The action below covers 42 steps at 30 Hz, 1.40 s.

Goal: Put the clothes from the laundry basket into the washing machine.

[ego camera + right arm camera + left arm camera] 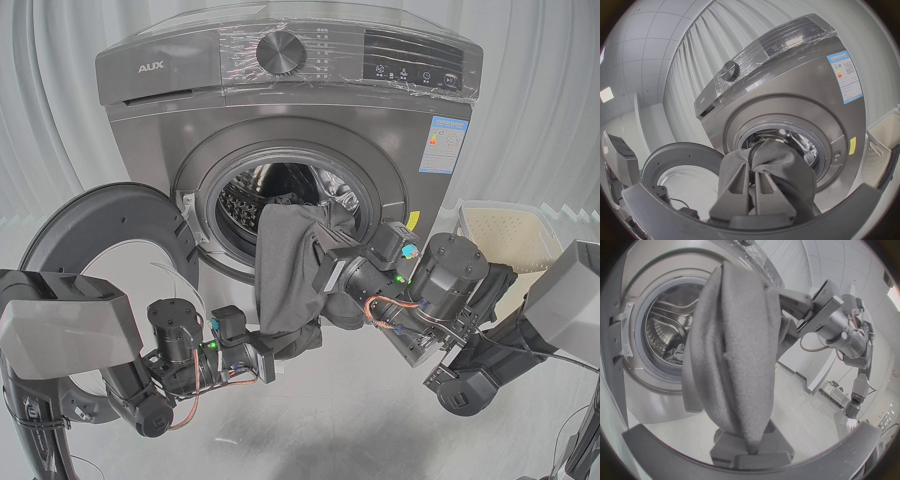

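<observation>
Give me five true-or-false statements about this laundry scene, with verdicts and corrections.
1. The washing machine door is open. True.
2. The right end effector grips the dark garment. True.
3. The laundry basket stands to the left of the machine. False: it stands to the right of it.
4. The dark garment lies fully inside the drum. False: it hangs out over the drum's rim.
5. The left end effector is empty. False: it holds the garment's lower end.
</observation>
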Motion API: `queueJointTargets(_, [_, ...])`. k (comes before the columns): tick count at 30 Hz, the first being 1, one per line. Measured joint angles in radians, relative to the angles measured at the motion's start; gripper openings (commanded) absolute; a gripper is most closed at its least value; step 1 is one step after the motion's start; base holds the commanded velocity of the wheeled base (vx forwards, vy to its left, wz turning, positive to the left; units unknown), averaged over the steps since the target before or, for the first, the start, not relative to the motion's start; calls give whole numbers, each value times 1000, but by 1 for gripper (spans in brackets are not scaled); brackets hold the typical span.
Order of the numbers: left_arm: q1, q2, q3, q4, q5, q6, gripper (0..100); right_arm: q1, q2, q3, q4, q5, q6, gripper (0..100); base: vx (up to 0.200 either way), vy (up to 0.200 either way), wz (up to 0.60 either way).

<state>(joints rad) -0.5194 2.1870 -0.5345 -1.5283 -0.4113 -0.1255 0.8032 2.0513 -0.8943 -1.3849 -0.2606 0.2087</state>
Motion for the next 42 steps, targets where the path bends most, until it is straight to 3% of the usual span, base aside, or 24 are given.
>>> queueJointTargets(3, [0, -29, 45, -23, -2, 7, 0, -6, 8, 6, -13, 12, -2, 0, 0, 0, 0])
queueJointTargets(4, [0, -43, 56, -23, -4, 7, 0, -7, 10, 13, -17, 17, -4, 100, 0, 0, 0])
queueJointTargets(17, [13, -167, 67, -25, -13, -52, 0, -42, 30, 159, -6, 31, -14, 100, 0, 0, 0])
queueJointTargets(27, [20, -185, 34, -25, -5, -67, 0, -54, 49, 223, -1, 35, -20, 100, 0, 0, 0])
queueJointTargets(33, [22, -190, 31, -25, -3, -67, 0, -55, 58, 260, -4, 64, -20, 100, 0, 0, 0])
queueJointTargets(42, [24, -193, 13, -25, 0, -72, 0, -78, 68, 271, -2, 72, -22, 100, 0, 0, 0])
